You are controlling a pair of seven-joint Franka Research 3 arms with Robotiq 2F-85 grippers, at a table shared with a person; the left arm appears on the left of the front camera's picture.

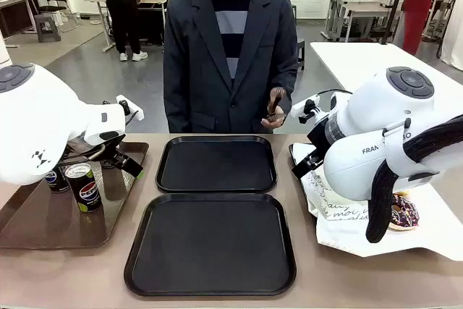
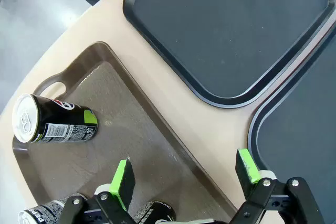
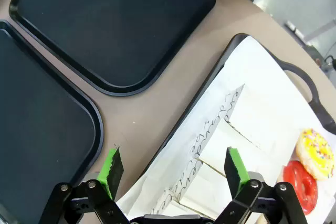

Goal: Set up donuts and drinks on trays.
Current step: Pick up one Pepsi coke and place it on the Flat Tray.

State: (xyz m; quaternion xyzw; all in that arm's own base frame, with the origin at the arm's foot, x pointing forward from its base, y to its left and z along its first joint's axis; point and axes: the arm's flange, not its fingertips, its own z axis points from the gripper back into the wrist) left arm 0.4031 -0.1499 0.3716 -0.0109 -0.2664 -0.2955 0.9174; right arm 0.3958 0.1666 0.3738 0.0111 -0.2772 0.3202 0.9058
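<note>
Upright, the black Pepsi can [image 1: 87, 189] shows its logo.

Chocolate donut [image 1: 406, 213] partly behind right arm [image 1: 376, 142]

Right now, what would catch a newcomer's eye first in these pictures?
Two matching black trays lie in the middle of the table, the near tray and far tray, both bare. Pepsi cans sit on the brown tray at left; iced donuts lie on white paper at right.

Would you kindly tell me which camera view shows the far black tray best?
The front view: the far black tray shows whole. Both wrist views cut it off at the picture's top edge.
</note>
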